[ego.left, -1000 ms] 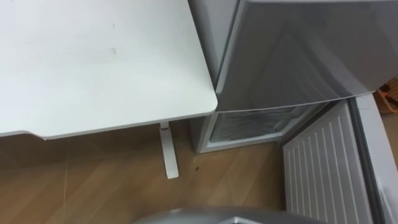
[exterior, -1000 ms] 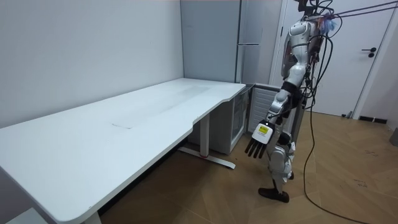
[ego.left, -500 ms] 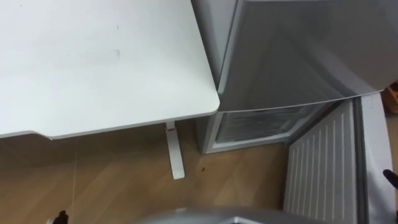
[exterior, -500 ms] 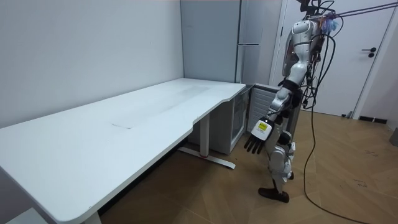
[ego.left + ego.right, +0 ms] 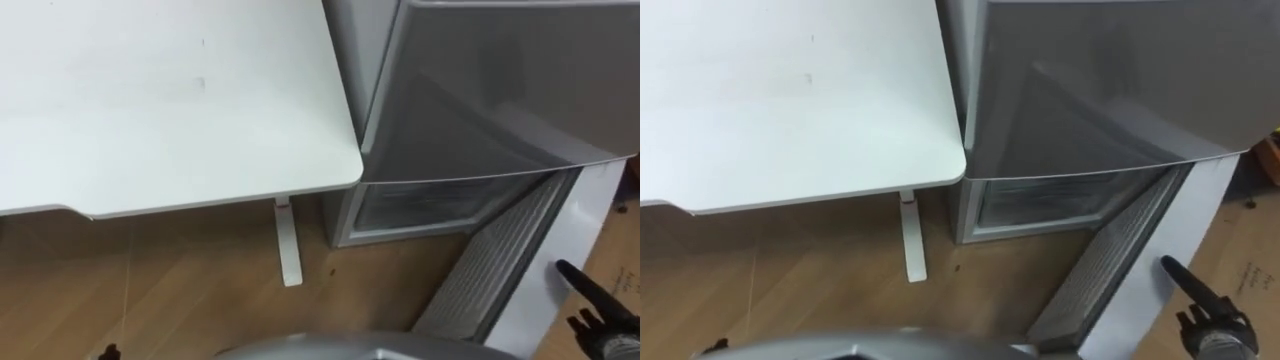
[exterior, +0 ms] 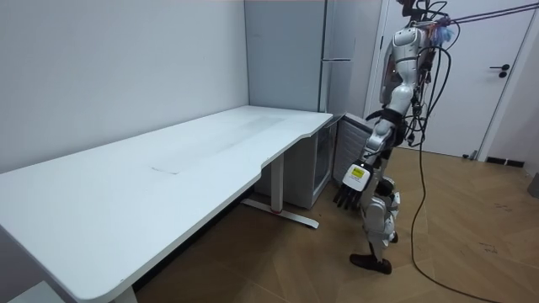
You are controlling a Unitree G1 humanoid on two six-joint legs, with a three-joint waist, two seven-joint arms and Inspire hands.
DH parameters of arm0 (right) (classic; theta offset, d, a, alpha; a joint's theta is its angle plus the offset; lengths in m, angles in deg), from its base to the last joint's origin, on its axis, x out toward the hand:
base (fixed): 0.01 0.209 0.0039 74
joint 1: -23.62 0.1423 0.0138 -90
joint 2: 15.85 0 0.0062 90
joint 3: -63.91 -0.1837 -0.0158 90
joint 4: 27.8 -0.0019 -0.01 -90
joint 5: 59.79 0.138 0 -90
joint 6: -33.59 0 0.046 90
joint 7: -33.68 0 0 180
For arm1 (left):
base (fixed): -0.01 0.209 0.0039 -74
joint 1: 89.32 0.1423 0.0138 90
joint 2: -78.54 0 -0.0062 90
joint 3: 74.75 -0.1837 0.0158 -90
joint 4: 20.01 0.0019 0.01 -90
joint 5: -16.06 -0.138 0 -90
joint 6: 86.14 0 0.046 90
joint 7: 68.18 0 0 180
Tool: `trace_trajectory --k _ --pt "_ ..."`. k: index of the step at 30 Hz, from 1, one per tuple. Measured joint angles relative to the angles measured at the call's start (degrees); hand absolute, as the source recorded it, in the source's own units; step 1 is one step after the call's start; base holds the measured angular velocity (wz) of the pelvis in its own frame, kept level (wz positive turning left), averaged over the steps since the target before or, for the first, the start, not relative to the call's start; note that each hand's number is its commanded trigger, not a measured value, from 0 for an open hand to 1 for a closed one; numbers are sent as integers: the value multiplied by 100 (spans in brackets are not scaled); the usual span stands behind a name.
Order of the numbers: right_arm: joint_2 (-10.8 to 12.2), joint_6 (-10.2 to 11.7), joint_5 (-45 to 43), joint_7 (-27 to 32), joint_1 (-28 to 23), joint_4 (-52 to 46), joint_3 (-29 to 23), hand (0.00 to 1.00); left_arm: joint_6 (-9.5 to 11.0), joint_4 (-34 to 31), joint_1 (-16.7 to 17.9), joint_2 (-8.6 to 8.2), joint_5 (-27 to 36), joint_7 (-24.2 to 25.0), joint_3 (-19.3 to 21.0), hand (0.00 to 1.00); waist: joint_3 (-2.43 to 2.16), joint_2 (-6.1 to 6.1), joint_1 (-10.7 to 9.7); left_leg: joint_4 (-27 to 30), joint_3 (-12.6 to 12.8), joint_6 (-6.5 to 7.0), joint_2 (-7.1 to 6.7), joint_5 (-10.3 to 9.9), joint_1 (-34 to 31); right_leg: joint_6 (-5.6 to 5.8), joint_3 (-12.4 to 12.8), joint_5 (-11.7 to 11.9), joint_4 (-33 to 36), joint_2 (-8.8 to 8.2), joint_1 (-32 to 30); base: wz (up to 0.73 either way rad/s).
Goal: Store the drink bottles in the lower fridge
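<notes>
white flat desk corner just beside grey metal fridge | white ribbed lower door ajar, wooden floor open before it | right hand fingers straight by the door's outer edge | room view: left hand hangs, fingers loose

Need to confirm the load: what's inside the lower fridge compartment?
Pale shelf or drawer fronts show at the lower compartment's mouth. The upper door covers the rest, so drinks farther in cannot be confirmed.

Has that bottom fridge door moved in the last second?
Yes. The fridge door has swung partway shut, its free edge now nearer the desk leg.
</notes>
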Motion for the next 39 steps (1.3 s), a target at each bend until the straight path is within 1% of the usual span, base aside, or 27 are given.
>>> trace_trajectory --k 2,3,5,7,8,10,11,13,14,16,17,19,20,21,22,23,25,26,27,28,29,31,33,35,36,39 --pt "75 12 -3 -1 -4 3 54 0 3 0 -3 -9 1 0 -11 0 6 0 14 -2 1 -1 4 0 5 0 -1 0 -2 3 2 0" --pt "151 14 -18 -11 0 1 105 0 6 7 -13 -30 9 1 -11 0 18 14 23 -1 -1 -1 4 0 0 0 -4 0 -2 2 2 0" --pt "279 14 -123 -48 9 2 177 0 18 74 -72 -40 48 12 -16 0 18 13 52 5 -13 -1 3 0 -13 0 -9 0 -1 2 -1 2" --pt "453 16 -287 -83 55 1 273 0 41 211 -186 -66 114 11 -16 0 19 30 97 35 -39 -2 -1 -1 -76 1 -16 0 -19 2 -17 4" --pt "493 16 -313 -82 79 1 306 0 50 224 -195 -83 117 9 -16 0 18 39 112 39 -39 -2 -1 -1 -85 1 -14 -1 -21 2 -25 0" --pt "553 16 -325 -101 150 9 612 0 62 253 -185 -160 173 2 -28 0 17 85 163 44 -40 -1 -4 -1 -83 1 -15 0 -20 1 -5 0" --pt "556 16 -315 -107 166 9 680 0 62 253 -185 -182 173 -8 -35 0 18 95 182 43 -42 -1 -5 -1 -79 1 -17 0 -19 0 3 0" --pt "573 20 -321 -118 277 12 997 0 68 257 -235 -256 173 -78 -140 0 23 129 276 45 -82 -1 -6 -1 -77 1 -56 0 -7 -1 25 8" --pt "585 21 -353 -125 322 12 1104 0 76 286 -245 -262 172 -97 -176 0 25 130 276 46 -108 -3 -9 1 -77 1 -78 0 -10 -1 37 15" --pt "698 21 -531 -236 535 20 1391 0 90 415 -287 -266 170 -114 -305 0 29 132 283 56 -176 -12 -11 8 -77 0 -155 0 -34 -1 88 17" --pt "726 23 -566 -269 588 22 1444 0 90 415 -287 -268 170 -114 -343 0 31 135 291 61 -185 -13 -11 9 -80 0 -163 0 -37 -1 93 11" --pt "810 23 -767 -416 706 24 1604 0 92 414 -316 -291 168 -113 -351 0 46 145 411 90 -219 -13 -17 8 -94 1 -186 0 -45 -3 115 7" --pt "822 23 -826 -446 720 24 1631 0 96 414 -323 -293 168 -112 -350 0 53 145 436 93 -233 -13 -21 8 -94 1 -197 -1 -49 -5 124 13" --pt "830 23 -928 -462 777 26 1763 0 119 414 -337 -297 169 -112 -351 0 70 162 491 106 -293 -13 -39 8 -96 10 -224 -8 -60 -13 155 15" --pt "830 25 -1039 -518 812 25 1826 0 146 419 -314 -308 172 -113 -351 0 77 153 556 114 -309 -12 -49 8 -106 16 -242 -14 -66 -23 156 14" --pt "830 27 -1114 -544 823 26 1858 0 158 423 -307 -310 171 -113 -355 0 77 156 571 120 -316 -12 -52 8 -113 17 -249 -16 -73 -25 157 15" --pt "839 31 -1370 -641 865 21 2009 0 158 426 -283 -315 162 -118 -350 0 68 144 582 151 -454 -3 -88 14 -184 20 -367 -17 -109 -42 163 25" --pt "843 32 -1452 -648 870 20 2015 0 158 426 -273 -324 163 -118 -350 0 65 139 591 157 -469 0 -93 16 -200 20 -385 -17 -117 -44 163 22" --pt "872 31 -1646 -648 898 14 2015 0 156 427 -225 -343 164 -118 -345 0 44 120 610 164 -491 0 -98 16 -209 20 -421 -17 -120 -47 172 14" --pt "914 32 -1810 -663 898 -12 2019 0 151 428 -177 -356 164 -118 -341 0 43 132 619 165 -518 0 -100 16 -209 20 -469 -17 -123 -51 194 12" --pt "928 32 -1865 -675 898 -12 2035 0 149 427 -155 -360 164 -117 -342 0 47 118 628 164 -527 0 -100 16 -207 20 -482 -17 -124 -51 204 10" --pt "934 32 -2064 -696 893 -11 2261 0 149 427 -97 -385 164 -114 -343 0 53 106 727 164 -542 -1 -100 15 -198 21 -504 -18 -126 -51 257 5" --pt "948 32 -2196 -707 894 -13 2387 0 149 428 -73 -394 164 -102 -344 0 53 87 738 173 -604 -1 -109 15 -210 21 -568 -17 -117 -54 279 14" --pt "974 33 -2310 -715 891 3 2469 0 149 440 -63 -394 164 -101 -347 0 75 84 733 199 -659 -1 -115 15 -200 21 -638 -17 -120 -56 338 18" --pt "990 32 -2412 -729 883 21 2475 0 149 478 -57 -397 161 -100 -350 0 79 87 743 204 -681 -1 -119 14 -193 24 -663 -19 -120 -57 348 10" --pt "995 32 -2635 -737 886 47 2533 0 144 577 -67 -412 161 -100 -356 0 76 83 765 225 -699 -1 -123 13 -210 32 -694 -24 -124 -61 359 5"
